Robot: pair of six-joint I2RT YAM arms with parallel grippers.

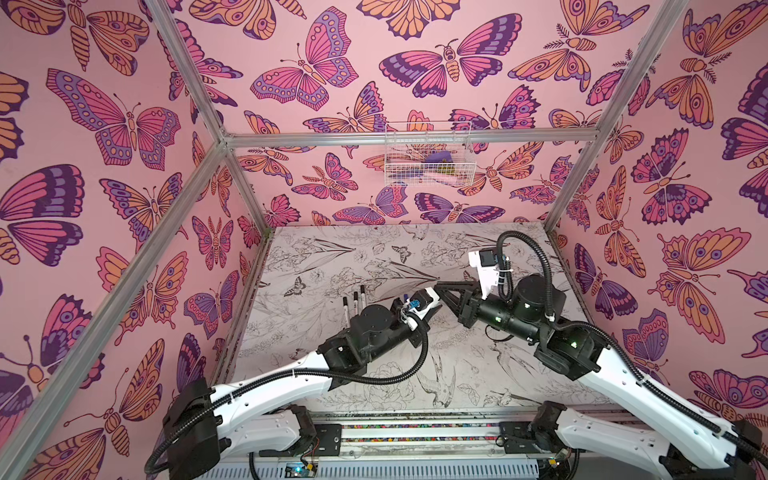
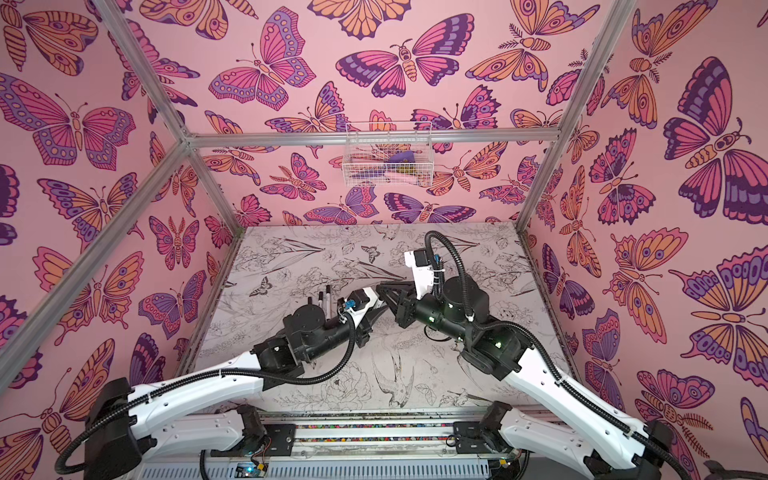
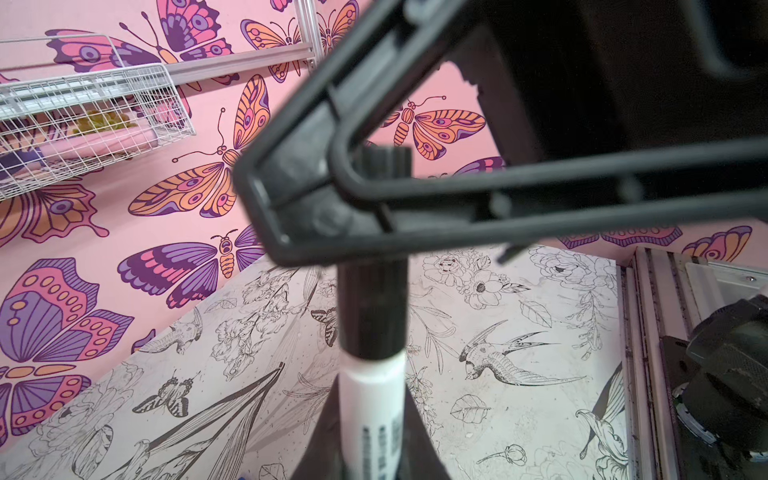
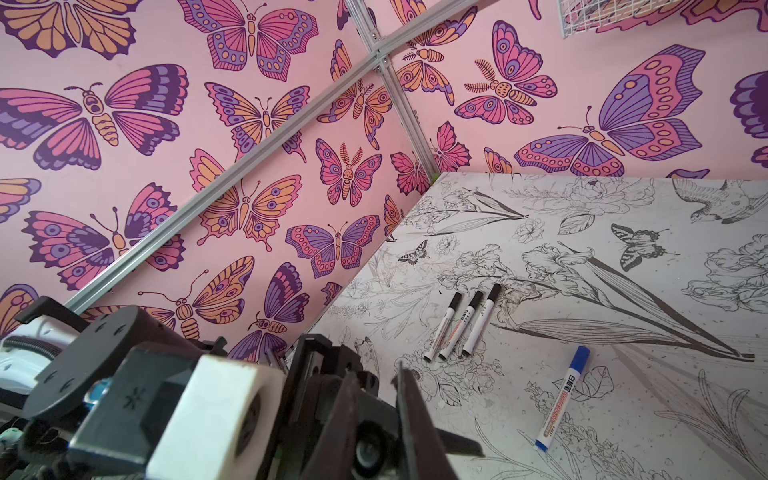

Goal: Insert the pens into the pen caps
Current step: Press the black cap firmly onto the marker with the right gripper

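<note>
Three slim black-capped pens [image 4: 461, 324] lay side by side on the flower-printed table [image 4: 665, 374], a blue-capped pen [image 4: 563, 403] near them. The left gripper [image 3: 370, 446] clamped a smooth white pen [image 3: 372, 399] while the right gripper [image 3: 332, 216] reached for its ribbed black cap [image 3: 384, 160].

Counter [image 1: 415, 249] far half bare, passable. Three black-capped pens [image 4: 461, 324] side by side left of middle, blue pen [image 4: 561, 399] near. Left arm [image 1: 374, 332], right arm [image 1: 519, 311] block centre.

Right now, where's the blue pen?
In the right wrist view the blue pen lies flat on the table, apart from the three black-capped pens on the left side.
</note>
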